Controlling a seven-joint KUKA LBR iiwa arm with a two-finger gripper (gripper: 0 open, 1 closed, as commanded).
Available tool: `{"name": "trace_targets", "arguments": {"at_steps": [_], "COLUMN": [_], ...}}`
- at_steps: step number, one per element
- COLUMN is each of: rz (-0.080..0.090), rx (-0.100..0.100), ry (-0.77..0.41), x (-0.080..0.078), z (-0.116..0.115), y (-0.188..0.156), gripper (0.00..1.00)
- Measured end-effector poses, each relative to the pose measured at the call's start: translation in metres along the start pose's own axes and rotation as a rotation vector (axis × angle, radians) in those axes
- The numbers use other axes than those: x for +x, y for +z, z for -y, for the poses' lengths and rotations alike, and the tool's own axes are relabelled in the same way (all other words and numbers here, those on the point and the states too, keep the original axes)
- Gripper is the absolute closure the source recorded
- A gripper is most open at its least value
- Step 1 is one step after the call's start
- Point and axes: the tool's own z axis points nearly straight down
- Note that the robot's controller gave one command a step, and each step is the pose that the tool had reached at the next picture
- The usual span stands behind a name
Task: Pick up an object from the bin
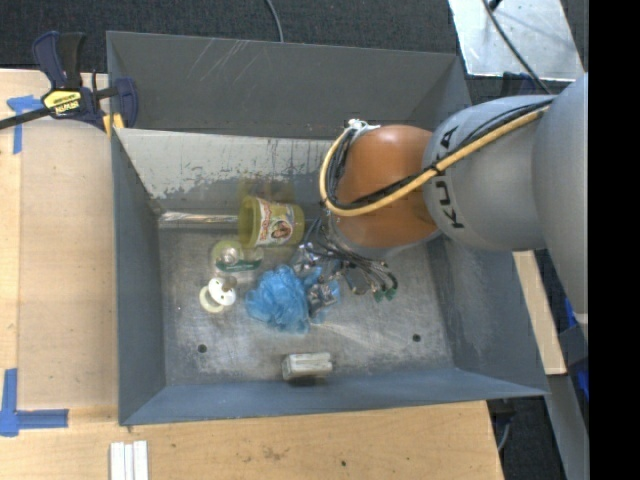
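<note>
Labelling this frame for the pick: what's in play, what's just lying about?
In play: grey bin; gripper, low near its centre; blue crumpled wad right beside it.
Lying about: yellow tub on its side; white ring; clear round piece; grey block near front wall.

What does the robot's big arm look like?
The arm is fat, round and silvery grey, with black KUKA letters on it. Its wrist wears a shiny orange ball-shaped cover. Yellow and black cables loop around that cover.
</note>
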Motion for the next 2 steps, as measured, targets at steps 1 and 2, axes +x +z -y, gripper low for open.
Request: {"name": "trace_targets", "arguments": {"at_steps": [1,2], "rz": [-0.018,-0.018], "rx": [-0.001,-0.001], "ry": [-0.013,-0.013], "x": [-0.0060,-0.0060], "z": [0.0001,0.0001], "y": [-0.0783,-0.0782], "gripper": [1.00,1.00]}}
